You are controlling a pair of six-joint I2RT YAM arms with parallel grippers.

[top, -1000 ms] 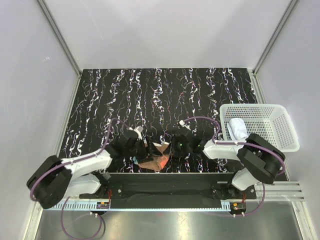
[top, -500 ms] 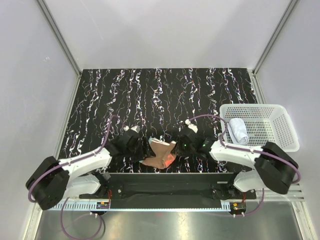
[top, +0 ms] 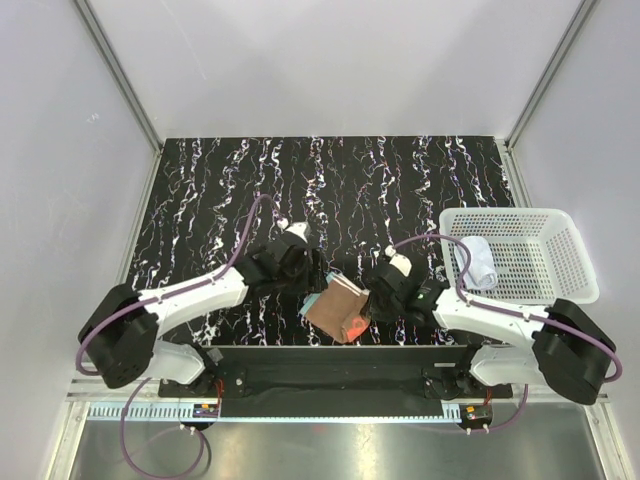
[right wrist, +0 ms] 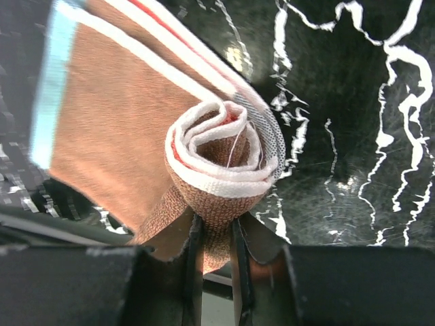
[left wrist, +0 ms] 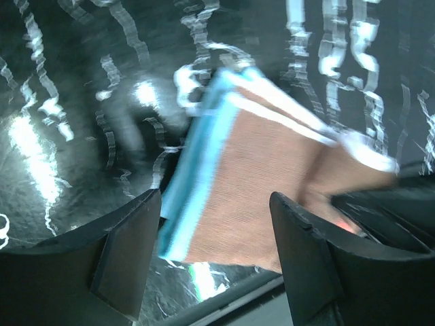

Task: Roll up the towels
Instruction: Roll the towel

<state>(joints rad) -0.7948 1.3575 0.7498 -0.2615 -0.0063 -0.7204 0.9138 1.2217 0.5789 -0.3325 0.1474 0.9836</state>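
The orange towel [top: 336, 310] lies close to the near edge of the table [top: 200, 190], about in the middle. The marbled top stretches wide to the far side and to the left. The right claw [right wrist: 215, 229] is almost closed and pinches the rolled end of this towel. The left claw [left wrist: 214, 204] stands wide open over the flat, blue-edged end; I cannot tell if it touches it. The white towel [top: 478, 262], rolled, lies in the basket [top: 560, 222] at the right edge, well apart.
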